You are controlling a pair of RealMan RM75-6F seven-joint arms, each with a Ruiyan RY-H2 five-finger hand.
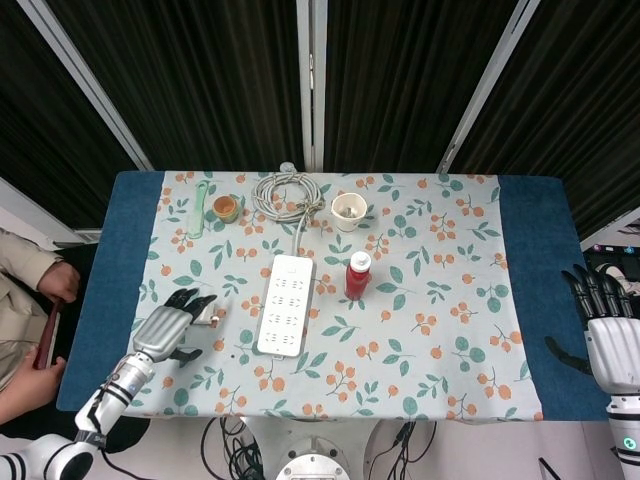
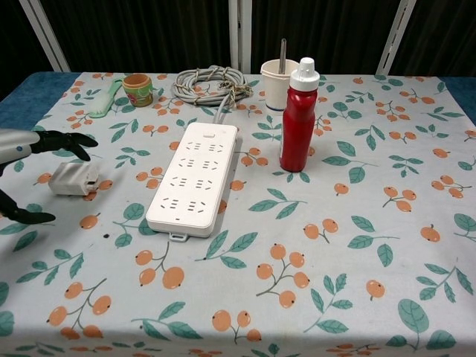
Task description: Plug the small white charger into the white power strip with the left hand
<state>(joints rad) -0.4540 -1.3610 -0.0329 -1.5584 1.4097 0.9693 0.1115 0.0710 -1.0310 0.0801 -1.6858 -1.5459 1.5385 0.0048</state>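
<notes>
Hovering over the small white charger (image 2: 73, 179), the left hand (image 1: 168, 327) has its fingers spread apart with nothing between them, so the grasp is not yet made. In the chest view the dark fingers (image 2: 65, 140) reach in from the left edge above the charger, and the thumb sits lower, on the near side, with the charger lying between them but, as far as can be judged, untouched. The charger lies flat on the flowered cloth of the desk (image 2: 357, 245), just to the left of the white power strip (image 2: 194, 178) and clearly apart from it (its prongs seem to point toward the strip, though that is hard to be sure of).

The power strip lies lengthwise in the middle of the cloth, every socket bare, its cable running back to a grey coil (image 2: 207, 83) at the far edge. A red bottle (image 2: 298, 118) with a white cap stands just to the right of the strip, with a white cup (image 2: 276, 77) behind it; a small orange pot (image 2: 138, 89) and a pale green brush (image 2: 105, 100) sit at the far left.

The right hand (image 1: 612, 343) waits off the right side of the desk, fingers apart, holding nothing.

So the job is barely begun: the approach is made, while closing on the charger, lifting it, turning its prongs down over a socket and pressing it home all remain.
</notes>
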